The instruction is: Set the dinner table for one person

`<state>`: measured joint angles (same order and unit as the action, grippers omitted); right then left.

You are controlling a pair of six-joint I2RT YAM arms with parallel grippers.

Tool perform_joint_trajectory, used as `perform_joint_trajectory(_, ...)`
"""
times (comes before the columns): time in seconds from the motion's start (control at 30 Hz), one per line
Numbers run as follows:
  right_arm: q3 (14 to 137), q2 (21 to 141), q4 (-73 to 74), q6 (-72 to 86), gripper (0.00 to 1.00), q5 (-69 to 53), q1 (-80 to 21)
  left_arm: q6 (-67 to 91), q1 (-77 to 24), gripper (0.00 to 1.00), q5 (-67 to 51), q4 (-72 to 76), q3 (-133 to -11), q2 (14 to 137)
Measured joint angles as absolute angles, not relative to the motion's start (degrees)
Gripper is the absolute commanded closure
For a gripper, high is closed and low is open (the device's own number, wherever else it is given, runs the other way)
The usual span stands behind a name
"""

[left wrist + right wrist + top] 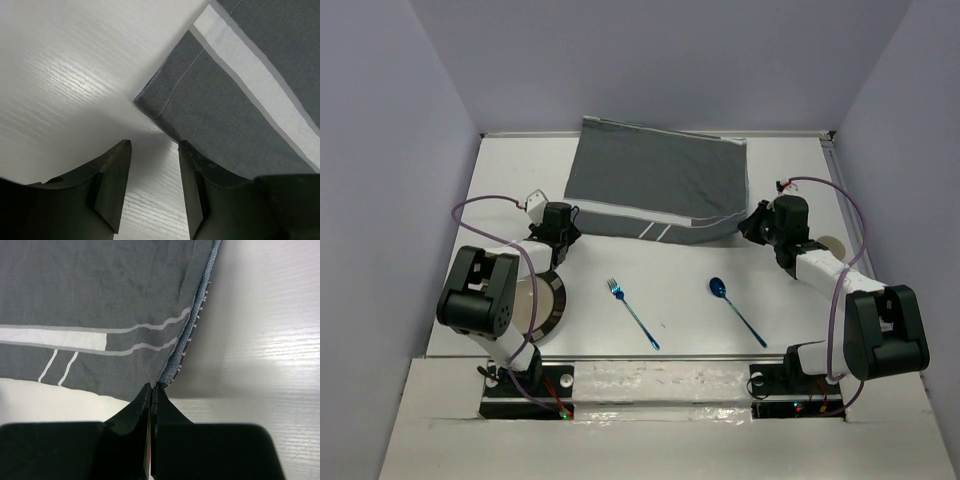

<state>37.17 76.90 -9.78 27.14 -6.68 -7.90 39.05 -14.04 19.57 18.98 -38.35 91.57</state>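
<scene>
A dark grey placemat (655,180) with pale stripes lies at the back of the white dinner table (670,280). My right gripper (750,226) is shut on the placemat's near right corner (165,372), which is lifted off the table. My left gripper (566,232) is open at the placemat's near left corner (150,102); its right finger (192,175) touches the cloth edge and nothing is between the jaws. A blue fork (632,312) and a blue spoon (736,309) lie on the table in front of the placemat.
A plate (548,305) with a dark rim sits at the front left, partly under my left arm. A small pale round object (832,245) shows behind my right arm. Grey walls enclose the table on the left, right and back.
</scene>
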Motion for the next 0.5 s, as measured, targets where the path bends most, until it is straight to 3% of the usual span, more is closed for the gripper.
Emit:
perform_joint_trajectory(0.1, 37.17, 76.90, -10.09, 27.27, 1.00, -7.55, -7.90, 39.46, -14.04, 0.43, 19.79, 19.42, -39.09, 92.68)
perform_joint_trajectory(0.37, 37.10, 76.97, -10.74, 27.31, 1.00, -8.16, -7.90, 40.77, -14.02, 0.51, 19.81, 20.36, -40.07, 93.95)
perform_joint_trajectory(0.5, 36.99, 77.01, -10.79, 27.31, 1.00, -8.19, -7.90, 41.19, -13.76, 0.67, 19.99, 20.47, -40.99, 95.07)
